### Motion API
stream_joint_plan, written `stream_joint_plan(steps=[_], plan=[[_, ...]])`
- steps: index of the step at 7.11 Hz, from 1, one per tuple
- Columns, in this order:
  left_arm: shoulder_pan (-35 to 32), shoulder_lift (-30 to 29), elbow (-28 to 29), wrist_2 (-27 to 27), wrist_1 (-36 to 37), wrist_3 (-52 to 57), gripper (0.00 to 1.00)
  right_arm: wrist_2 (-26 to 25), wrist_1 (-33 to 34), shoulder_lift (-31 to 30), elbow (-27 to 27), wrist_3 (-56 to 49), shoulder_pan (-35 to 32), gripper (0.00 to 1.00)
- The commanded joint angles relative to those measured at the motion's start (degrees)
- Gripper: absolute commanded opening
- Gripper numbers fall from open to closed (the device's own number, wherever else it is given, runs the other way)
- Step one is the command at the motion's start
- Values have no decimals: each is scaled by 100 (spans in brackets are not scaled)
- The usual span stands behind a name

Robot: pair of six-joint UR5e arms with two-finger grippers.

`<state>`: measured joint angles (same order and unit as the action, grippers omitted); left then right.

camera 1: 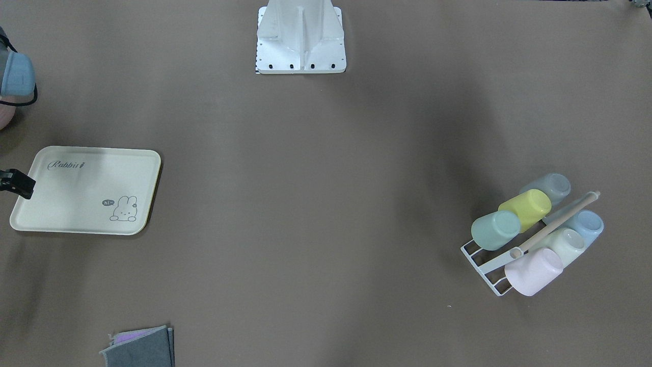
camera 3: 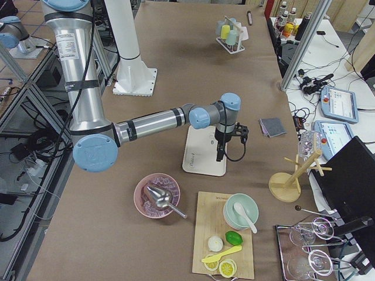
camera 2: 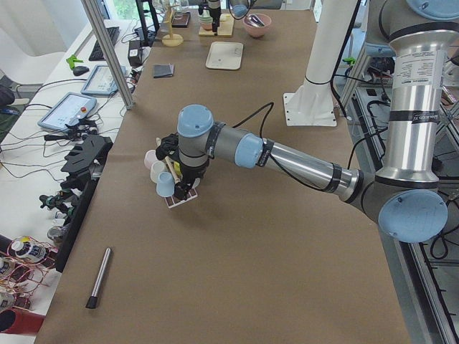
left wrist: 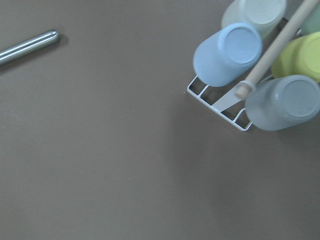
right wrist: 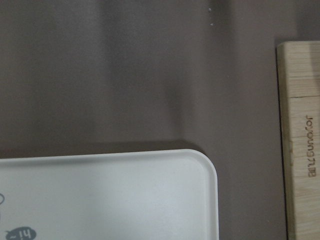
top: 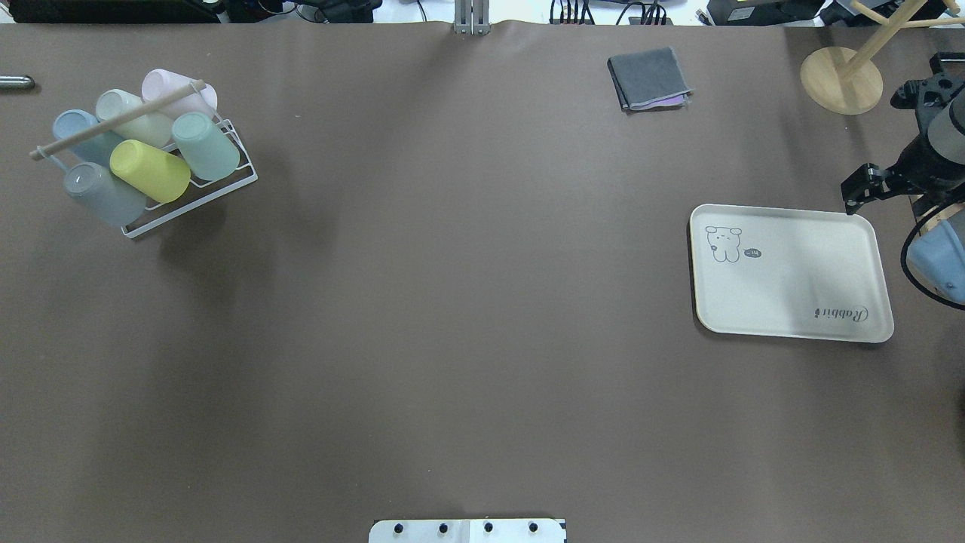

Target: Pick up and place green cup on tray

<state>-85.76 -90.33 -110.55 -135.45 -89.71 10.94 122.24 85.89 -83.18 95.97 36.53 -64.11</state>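
Note:
The green cup (camera 1: 495,230) lies tilted in a white wire rack (camera 1: 484,265) among other pastel cups, seen also in the overhead view (top: 205,145). The cream tray (camera 1: 86,191) with "Rabbit" lettering lies flat and bare at the table's other end (top: 791,283); its corner shows in the right wrist view (right wrist: 125,195). My right gripper (top: 858,192) hangs over the tray's outer edge (camera 1: 19,184); it is open. My left gripper (camera 2: 183,188) shows only in the exterior left view, high near the rack; it is open.
The rack also holds yellow-green (camera 1: 527,208), pink (camera 1: 535,272), pale (camera 1: 563,244), blue (camera 1: 586,224) and grey-blue (camera 1: 547,186) cups under a wooden bar. A folded grey cloth (top: 648,79), a metal pen (top: 15,83), a wooden stand (top: 840,79) and a cutting board (right wrist: 302,140) lie around.

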Motion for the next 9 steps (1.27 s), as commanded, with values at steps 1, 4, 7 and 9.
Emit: stream_joint_plan(steps=[1,4,7,9], plan=[[251,-211,-212,71,-90,-13,99,98,-1139,-872,-77,135,57,100],[654,-1063,-431,858,-38,-22,99,788,-1680,-955,-577,83,-40,100],[2032,-1723,-511,2508,-11,-4,99,1012,-2321,-876,-1202,74,-49,85],[2833,-2197,-511,3757,557,13,99,1021,-2322,-727,-1317,100,-40,69]])
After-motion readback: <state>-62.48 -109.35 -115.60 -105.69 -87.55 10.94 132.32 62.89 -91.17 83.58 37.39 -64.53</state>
